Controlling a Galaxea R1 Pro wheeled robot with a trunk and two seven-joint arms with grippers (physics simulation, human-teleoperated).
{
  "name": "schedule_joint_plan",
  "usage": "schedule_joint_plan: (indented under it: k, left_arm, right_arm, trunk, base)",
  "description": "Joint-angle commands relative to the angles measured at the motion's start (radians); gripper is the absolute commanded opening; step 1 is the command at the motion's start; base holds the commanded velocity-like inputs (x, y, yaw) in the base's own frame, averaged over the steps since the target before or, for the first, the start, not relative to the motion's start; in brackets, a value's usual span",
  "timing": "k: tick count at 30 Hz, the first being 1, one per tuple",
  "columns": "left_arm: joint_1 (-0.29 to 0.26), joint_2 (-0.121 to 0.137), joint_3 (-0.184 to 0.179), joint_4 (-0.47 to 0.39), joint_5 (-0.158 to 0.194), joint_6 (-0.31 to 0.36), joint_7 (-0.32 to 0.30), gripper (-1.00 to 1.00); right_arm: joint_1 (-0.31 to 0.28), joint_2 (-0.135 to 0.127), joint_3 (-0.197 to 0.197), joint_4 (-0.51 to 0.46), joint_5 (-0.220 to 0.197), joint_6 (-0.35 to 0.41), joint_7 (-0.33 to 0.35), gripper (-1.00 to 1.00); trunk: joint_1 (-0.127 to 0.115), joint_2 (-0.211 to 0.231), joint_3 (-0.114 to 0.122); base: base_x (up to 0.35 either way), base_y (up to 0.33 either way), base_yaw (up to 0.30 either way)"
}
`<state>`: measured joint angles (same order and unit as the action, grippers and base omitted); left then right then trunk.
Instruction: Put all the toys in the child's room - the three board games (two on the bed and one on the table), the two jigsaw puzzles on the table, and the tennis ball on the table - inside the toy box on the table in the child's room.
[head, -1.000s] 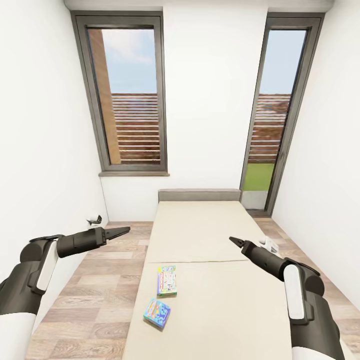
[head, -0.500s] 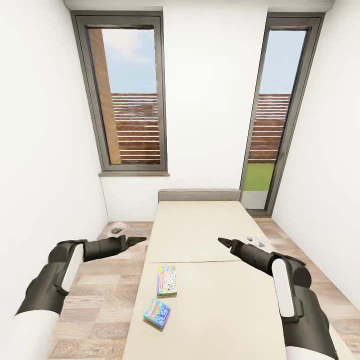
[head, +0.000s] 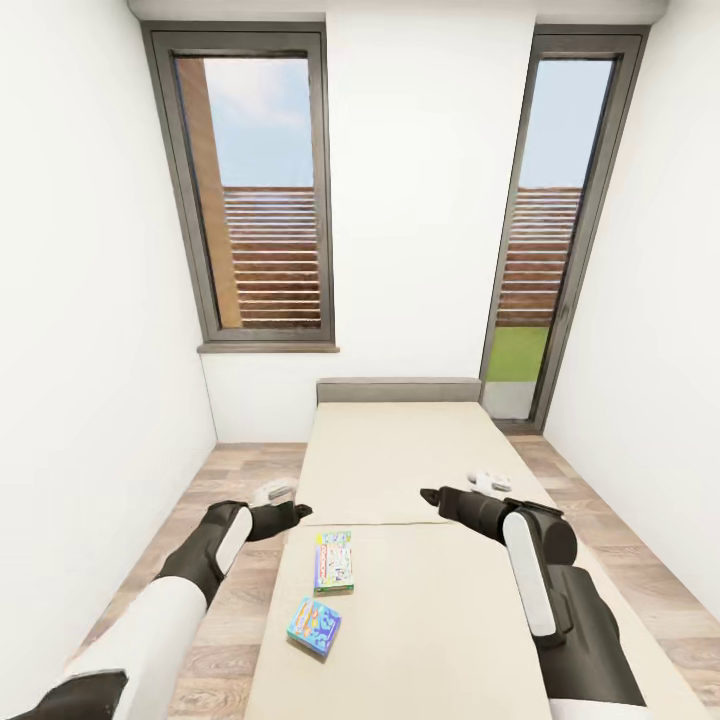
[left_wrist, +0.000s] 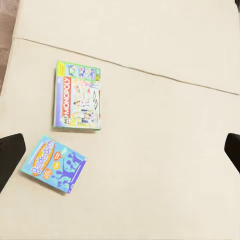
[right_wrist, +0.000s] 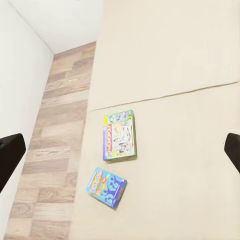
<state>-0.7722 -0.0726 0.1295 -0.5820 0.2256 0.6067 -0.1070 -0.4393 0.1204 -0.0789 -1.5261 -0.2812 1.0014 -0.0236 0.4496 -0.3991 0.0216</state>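
Beige sheeting covers the bed (head: 440, 600), and two board games lie flat on it near its left edge: a Monopoly box (head: 333, 561) and, just beside it toward the foot, a blue game box (head: 314, 627), set slightly askew. Neither is touched. The left gripper (head: 300, 513) is held above the bed's left edge, close to the Monopoly box; the right gripper (head: 432, 496) hangs over the middle of the mattress. Both pincers are spread wide, as is shown in each wrist view, where the dark fingertips (left_wrist: 10, 155) sit at opposite margins with nothing between them.

The boxes are judged to be light, stiff cardboard with a glossy, somewhat slippery cover. Lying flat on soft bedding, they are best pinched across a short edge or the narrow width, with a fingertip pressed into the sheet beneath. In the head view, the fingertips are foreshortened and hard to separate. Lettering on the blue box reads "Balderdash" in the left wrist view.
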Motion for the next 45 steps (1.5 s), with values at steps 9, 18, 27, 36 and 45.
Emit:
schedule_joint_plan:
  k: [9,18,27,36,45]
  left_arm:
    - [-0.099,-0.066,0.006,0.208,-0.003,-0.224,0.242,1.0]
    - [-0.109,-0.087,-0.012,0.231,-0.002,-0.292,0.328,1.0]
    - [-0.11,-0.09,-0.073,0.232,0.0,-0.31,0.332,1.0]
    - [-0.11,-0.1,-0.08,0.234,0.0,-0.311,0.332,1.0]
    - [-0.11,-0.102,-0.207,0.288,0.0,-0.301,0.294,1.0]
  right_arm:
    - [0.0,0.008,0.009,-0.03,-0.006,0.013,-0.008,1.0]
    - [0.0,0.011,0.071,-0.05,-0.005,0.012,-0.01,1.0]
    - [0.0,0.004,0.067,-0.049,-0.012,0.014,-0.01,1.0]
    - [0.0,0.003,0.067,-0.048,-0.015,0.014,-0.01,1.0]
    - [0.0,0.001,0.067,-0.049,-0.017,0.015,-0.01,1.0]
  trunk:
    - [0.0,-0.001,-0.001]
    - [0.0,-0.001,-0.002]
    - [0.0,-0.001,-0.014]
    - [0.0,-0.001,-0.028]
    - [0.0,-0.001,-0.043]
  base:
    - [0.0,0.0,0.0]
    - [0.0,0.0,0.0]
    - [0.0,0.0,0.0]
    - [0.0,0.0,0.0]
    - [0.0,0.0,0.0]
